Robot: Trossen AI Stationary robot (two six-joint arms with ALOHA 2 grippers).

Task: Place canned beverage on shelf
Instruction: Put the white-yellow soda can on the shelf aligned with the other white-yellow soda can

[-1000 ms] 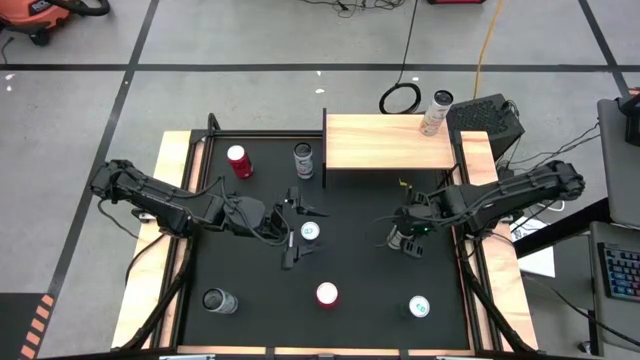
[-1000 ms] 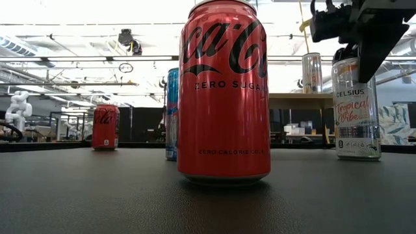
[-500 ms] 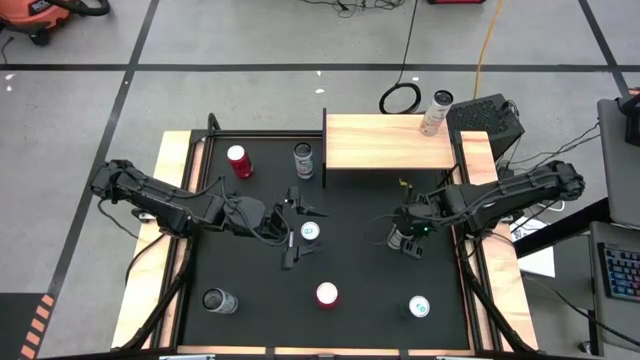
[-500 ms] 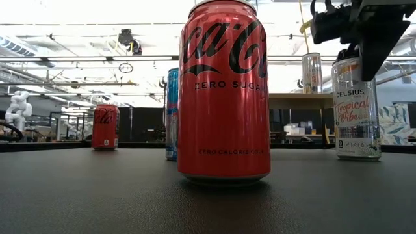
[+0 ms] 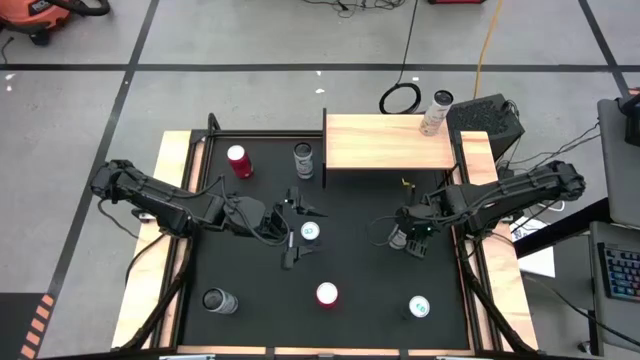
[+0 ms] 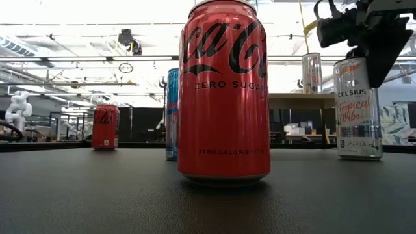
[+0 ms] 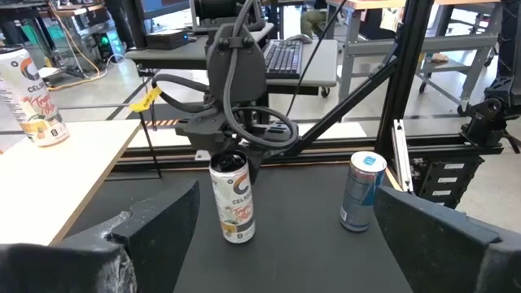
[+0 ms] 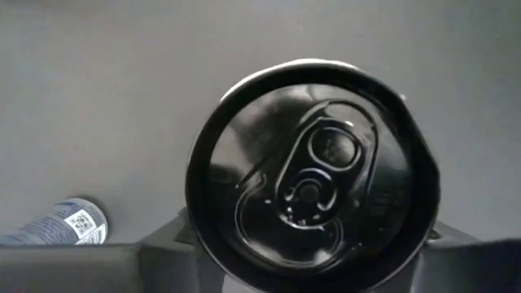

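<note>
1. Cans number eight in all: seven stand on the black table point(image 5: 260, 275) and one on the shelf point(image 5: 385, 142).
2. On the table are two red cola cans point(image 5: 237, 160), a dark-topped can point(image 5: 303, 160) just beside the shelf's left end, a white-topped can point(image 5: 310, 232) at mid-table, a grey can point(image 5: 218, 300) near the front left, a blue can point(image 7: 361, 191) near the front right, and the Celsius can point(image 7: 234, 199) towards the right side.
3. The shelf count is one pale-wood board, at the table's far right; a second Celsius-type can point(image 5: 436, 112) stands at its far right corner.
4. The Celsius can stands upright on the table in front of the shelf and apart from it, long axis vertical, pull-tab top facing up.
5. The right gripper point(image 5: 404, 238) reaches down over that can, its two fingers open wide.
6. The left gripper point(image 5: 300, 234) sits at mid-table with its fingers spread wide, gripping nothing, the white-topped can just beside it.
</note>
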